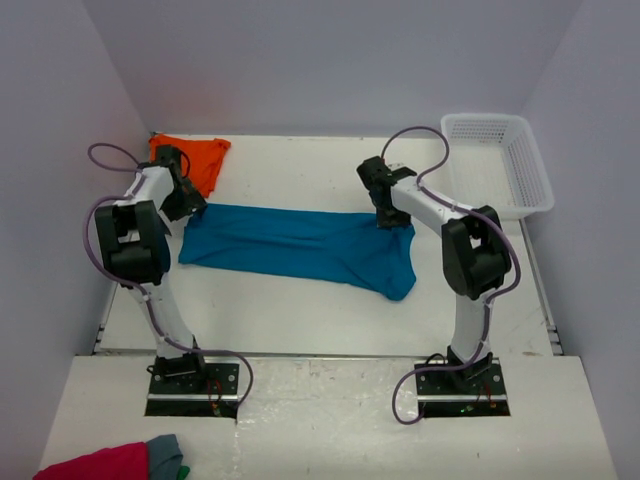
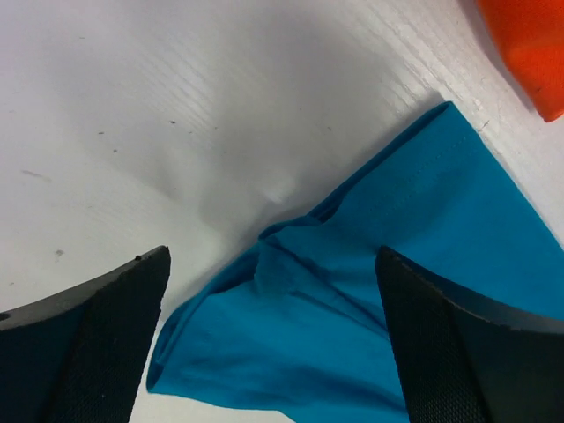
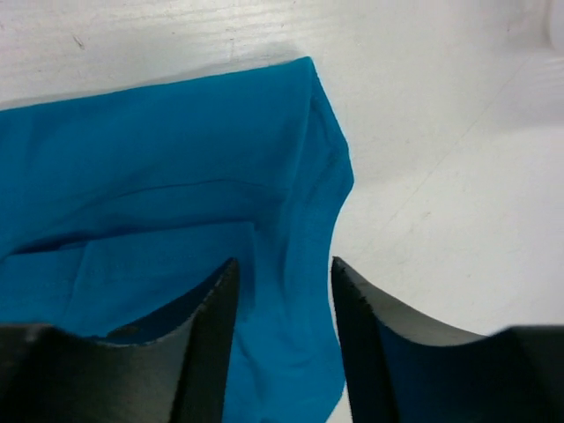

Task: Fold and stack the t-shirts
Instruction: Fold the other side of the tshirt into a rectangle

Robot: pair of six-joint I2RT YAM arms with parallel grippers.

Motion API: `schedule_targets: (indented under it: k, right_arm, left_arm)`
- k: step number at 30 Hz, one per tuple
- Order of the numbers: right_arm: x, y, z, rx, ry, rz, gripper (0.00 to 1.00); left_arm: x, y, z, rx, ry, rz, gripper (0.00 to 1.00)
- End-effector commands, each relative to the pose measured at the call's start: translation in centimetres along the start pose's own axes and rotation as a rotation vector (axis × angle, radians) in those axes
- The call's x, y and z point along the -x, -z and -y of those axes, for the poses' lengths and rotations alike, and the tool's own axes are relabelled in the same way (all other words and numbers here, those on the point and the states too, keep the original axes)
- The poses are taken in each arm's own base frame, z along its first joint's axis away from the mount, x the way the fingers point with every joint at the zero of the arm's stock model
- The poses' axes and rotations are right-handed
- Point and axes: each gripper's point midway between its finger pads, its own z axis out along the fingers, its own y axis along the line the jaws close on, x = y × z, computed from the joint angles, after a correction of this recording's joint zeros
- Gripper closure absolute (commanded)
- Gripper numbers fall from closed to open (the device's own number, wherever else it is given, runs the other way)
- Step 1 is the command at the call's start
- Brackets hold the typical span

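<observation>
Teal-blue tee: it lies as a long band across the middle of the table, running left to right between my two arms. It looks folded once lengthwise, and the right end is wider and rumpled.
Orange tee: it sits bunched in the far-left corner, near the teal one. My left wrist view shows a strip of bare table between them.
Progress: I judge this an early stage. The teal-blue tee is only a band, not a compact packet, and I cannot tell whether the orange tee is folded at all. Nothing is stacked yet.
Left gripper: jaws are wide apart and grip nothing. It hangs over the left end of the teal-blue tee, with a creased corner of cloth lying between the fingers.
Right gripper: jaws are partly apart, with a clear gap. It hangs over the far-right corner of the teal-blue tee, whose edge shows flat through the gap, so I read it as not clamped.
Left to do: cross folds on the teal-blue tee, then the orange tee, then stacking.
</observation>
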Motion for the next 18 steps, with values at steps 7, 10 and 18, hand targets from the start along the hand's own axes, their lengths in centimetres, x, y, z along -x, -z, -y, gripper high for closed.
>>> schedule_targets:
  k: [7, 10, 18]
  right_arm:
    - [6.0, 8.3, 4.4, -0.016, -0.088, 0.222, 0.43]
    - [6.1, 10.9, 4.7, 0.035, -0.093, 0.262, 0.41]
    - [2.3, 12.6, 0.0, 0.336, -0.038, 0.222, 1.0]
  left_arm:
    - [4.0, 15.8, 0.6, -0.001, 0.011, 0.478, 0.0]
    - [1.7, 18.4, 2.4, -0.106, -0.052, 0.506, 0.0]
    - [-4.6, 15.5, 5.1, -0.351, -0.171, 0.328, 1.0]
